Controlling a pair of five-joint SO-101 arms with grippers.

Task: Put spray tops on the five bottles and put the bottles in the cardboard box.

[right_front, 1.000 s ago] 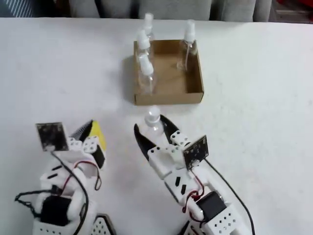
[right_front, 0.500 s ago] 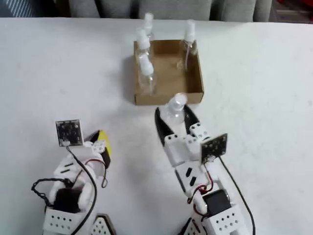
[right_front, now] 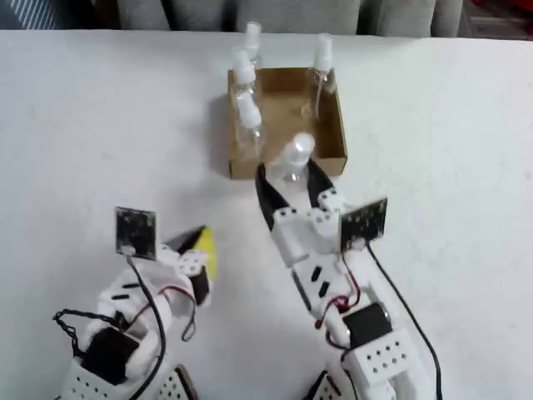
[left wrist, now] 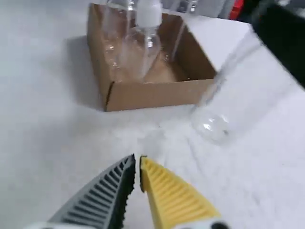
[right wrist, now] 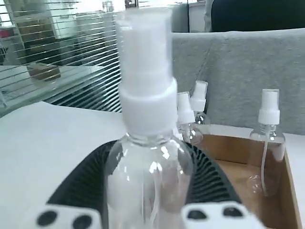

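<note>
The white worktop [right_front: 433, 125] carries everything, with the two arms at its near edge. The right arm stretches toward the cardboard box [right_front: 287, 133], and its gripper [right_front: 287, 172] has its black fingers [right_front: 265, 196] clamped on either side of a clear bottle [right_front: 293, 162]. The left arm is folded back and to the side, well apart from the box; its gripper [right_front: 204, 243] hangs over bare worktop with the grey and yellow fingers [left wrist: 167, 191] pressed together and nothing between them. The open, shallow box lies toward the far middle of the worktop. Four capped bottles stand upright inside it: three in a row [right_front: 247, 125] along one side wall and a fourth [right_front: 321, 79] in the far corner of the opposite side. The held bottle is at the box's near wall, its upper end over that wall in the high view; the left wrist view shows it tilted [left wrist: 228, 105], base just in front of the box. Whether that base touches the worktop cannot be told. It carries a white spray top [right wrist: 145, 71].
</note>
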